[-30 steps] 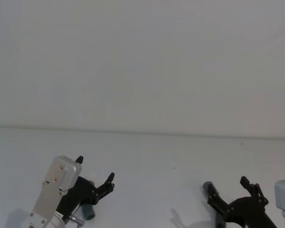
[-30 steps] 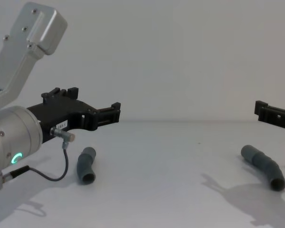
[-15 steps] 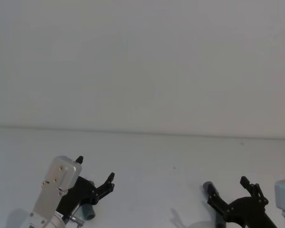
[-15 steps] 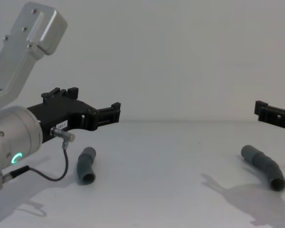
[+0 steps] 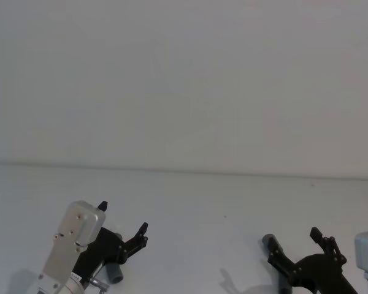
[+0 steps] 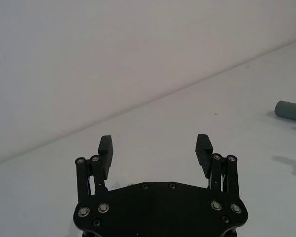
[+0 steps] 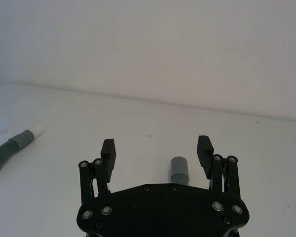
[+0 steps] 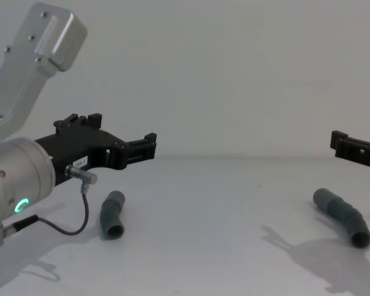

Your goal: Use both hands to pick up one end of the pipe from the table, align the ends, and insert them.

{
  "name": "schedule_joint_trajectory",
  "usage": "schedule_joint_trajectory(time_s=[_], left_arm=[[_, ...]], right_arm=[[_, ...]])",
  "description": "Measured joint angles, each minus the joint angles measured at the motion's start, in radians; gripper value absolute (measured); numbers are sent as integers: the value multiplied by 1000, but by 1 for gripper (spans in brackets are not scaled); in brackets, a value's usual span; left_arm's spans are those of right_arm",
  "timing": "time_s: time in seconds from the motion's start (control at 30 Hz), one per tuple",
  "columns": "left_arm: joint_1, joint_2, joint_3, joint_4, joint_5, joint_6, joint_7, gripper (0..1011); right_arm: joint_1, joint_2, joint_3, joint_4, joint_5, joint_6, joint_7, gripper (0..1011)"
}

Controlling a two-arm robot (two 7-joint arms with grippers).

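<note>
Hovering with its jaws spread wide and empty, the black angular two-jaw left gripper (image 6: 155,145) on its silver cylindrical arm hangs above the left side of the plain matte white-grey table (image 8: 209,246); the matching black right gripper (image 7: 156,147) hangs above the table's right side, likewise open and holding nothing. Flat on the table beneath the left gripper lies the short dark grey ribbed plastic tube piece (image 8: 111,214), its long axis running roughly away from the robot, its plain grey cuff at the far end. The longer, slightly bent dark grey tube piece (image 8: 342,213) lies on the table under the right gripper, its length running along that gripper's reach, between the spread jaws but nearer the right-hand one. Each arm is nearest its own piece, and both arms are holding still above the table.
</note>
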Motion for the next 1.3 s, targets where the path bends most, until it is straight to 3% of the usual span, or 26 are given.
schedule_joint_trajectory(time_s=[0.7,1.0,1.3], left_arm=[[5,-2,-4,-2,-1,4,1,1001],[37,-16,-31,-30,-35,69,24,1002],[74,-35,-78,-82,-84,188,62,1001]], right_arm=[[0,0,0,0,0,0,0,1003],[0,0,0,0,0,0,0,1003],[0,0,0,0,0,0,0,1003]])
